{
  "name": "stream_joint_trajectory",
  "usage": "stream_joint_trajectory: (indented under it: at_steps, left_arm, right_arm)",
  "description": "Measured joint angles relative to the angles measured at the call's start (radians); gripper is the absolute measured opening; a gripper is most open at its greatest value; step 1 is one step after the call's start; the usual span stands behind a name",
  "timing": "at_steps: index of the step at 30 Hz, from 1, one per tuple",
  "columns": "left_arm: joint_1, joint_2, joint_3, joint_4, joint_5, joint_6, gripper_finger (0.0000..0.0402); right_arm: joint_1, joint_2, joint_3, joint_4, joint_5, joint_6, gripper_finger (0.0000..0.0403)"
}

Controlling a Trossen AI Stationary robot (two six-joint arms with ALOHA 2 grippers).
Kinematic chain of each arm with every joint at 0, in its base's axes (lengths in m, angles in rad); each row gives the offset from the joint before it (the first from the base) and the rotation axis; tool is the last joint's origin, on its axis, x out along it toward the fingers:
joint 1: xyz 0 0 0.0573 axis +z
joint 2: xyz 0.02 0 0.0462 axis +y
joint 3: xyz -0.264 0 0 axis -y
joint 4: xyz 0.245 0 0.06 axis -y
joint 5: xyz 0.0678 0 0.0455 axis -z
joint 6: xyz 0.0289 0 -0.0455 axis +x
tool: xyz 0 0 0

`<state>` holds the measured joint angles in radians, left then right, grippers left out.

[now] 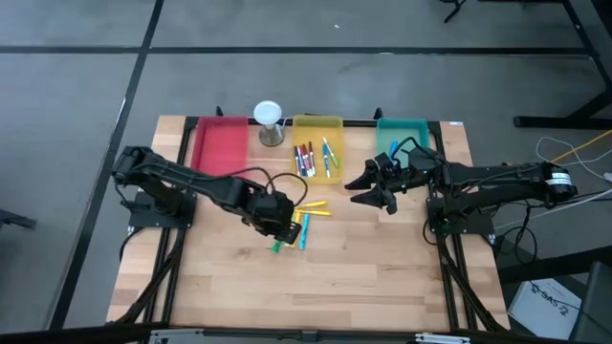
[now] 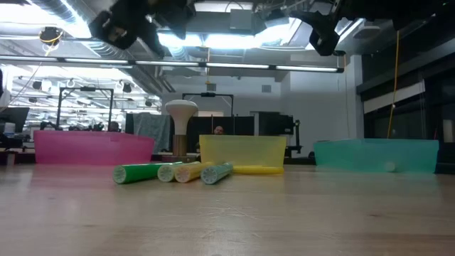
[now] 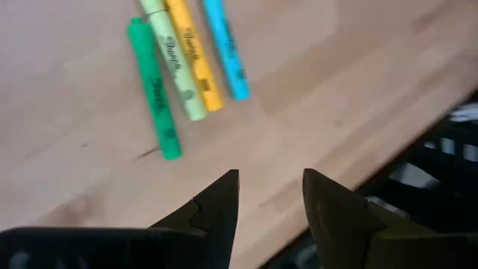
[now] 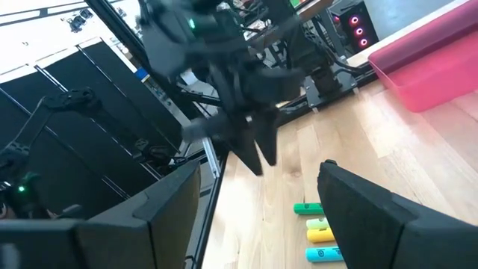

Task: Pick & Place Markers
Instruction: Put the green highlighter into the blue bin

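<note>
Wooden desk (image 1: 382, 268): the left tool (image 3: 270, 196) hangs part-open and empty above four loose markers (image 3: 187, 67), poised to descend and grasp one; the right tool (image 1: 368, 189) waits, open and empty, by the teal tray (image 1: 404, 129).

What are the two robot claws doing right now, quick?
Left gripper: jaws open, holding nothing, above the markers on the table.
Right gripper: jaws open, holding nothing, near the teal tray.

Even overhead light, desk (image 1: 382, 268) bright, shadows soft. Low view: ceiling tube lights (image 2: 234, 65) glare white, room behind dim, my arms up top are dark blurs. Left wrist view soft, markers (image 3: 187, 63) smeared. Right wrist view: my other arm (image 4: 224, 82) motion-blurred.
</note>
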<state>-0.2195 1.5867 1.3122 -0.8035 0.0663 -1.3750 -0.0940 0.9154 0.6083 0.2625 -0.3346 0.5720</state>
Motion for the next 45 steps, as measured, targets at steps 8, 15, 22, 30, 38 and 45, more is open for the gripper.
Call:
stream_joint_trajectory:
  at_steps: [8,15,22,30,38,45]
  left_arm:
    - [0.0,0.125,0.0,-0.072,-0.003,0.002,0.0143]
    - [0.0,0.198,0.0,-0.068,-0.005,0.062,0.0143]
    - [0.005,0.252,0.0,-0.065,0.007,0.155,0.0143]
    - [0.03,0.28,0.0,-0.073,-0.038,0.132,0.0143]
    - [0.071,0.28,0.0,-0.074,-0.073,0.144,0.0143]
    - [0.078,0.281,0.0,-0.065,-0.063,0.166,0.0143]
  right_arm:
    - [0.0,0.0,0.0,-0.002,0.0,0.0,0.0263]
    - [0.0,0.0,0.0,-0.006,0.0,0.0,0.0263]
    - [0.0,0.0,0.0,-0.007,0.0,-0.003,0.0263]
    - [0.0,0.0,0.0,-0.014,0.0,0.003,0.0263]
    - [0.0,0.0,0.0,-0.014,0.001,0.003,0.0263]
    - [0.0,0.0,0.0,-0.014,0.001,0.0,0.0263]
